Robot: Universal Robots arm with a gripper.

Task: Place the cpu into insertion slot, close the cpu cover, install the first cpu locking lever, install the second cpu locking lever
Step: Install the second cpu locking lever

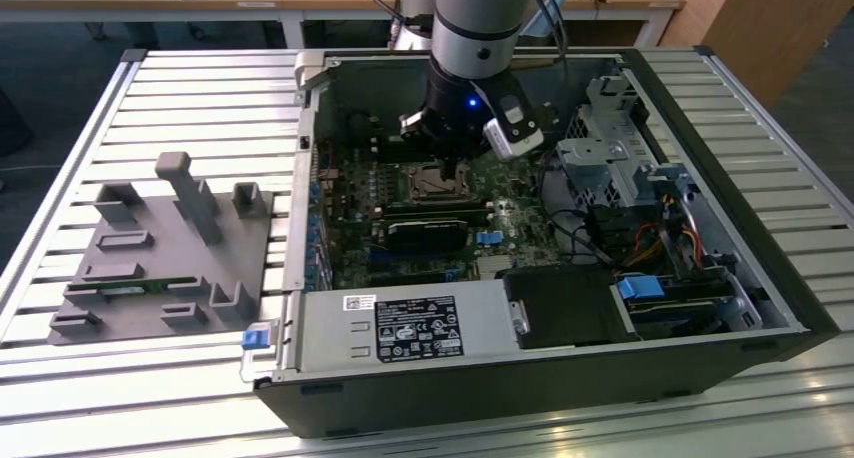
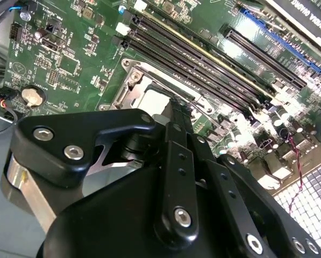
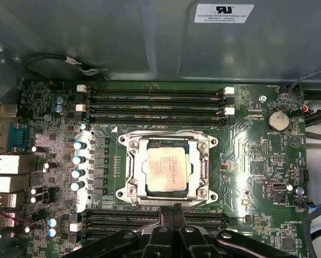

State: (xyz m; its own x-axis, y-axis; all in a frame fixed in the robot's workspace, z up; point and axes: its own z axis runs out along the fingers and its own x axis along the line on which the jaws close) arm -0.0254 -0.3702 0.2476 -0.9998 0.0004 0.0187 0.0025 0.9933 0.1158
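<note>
Cpu [image 3: 166, 170] seated in socket at frame centre, cpu cover [image 3: 168, 141] down around it. Hand [image 3: 172, 210] at the socket's lower edge, fingers pressed together, empty. Risk: a skewed push could slip off the lever and gouge the motherboard [image 3: 257, 156].

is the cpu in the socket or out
In. In the first wrist view the cpu lies flat and square inside the socket, with the cpu cover framing it. The gripper sits at the socket's edge, holding nothing visible.

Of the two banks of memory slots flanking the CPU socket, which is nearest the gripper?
The bank away from the grey case wall: the gripper overlaps it, while the other bank lies along that wall.
</note>
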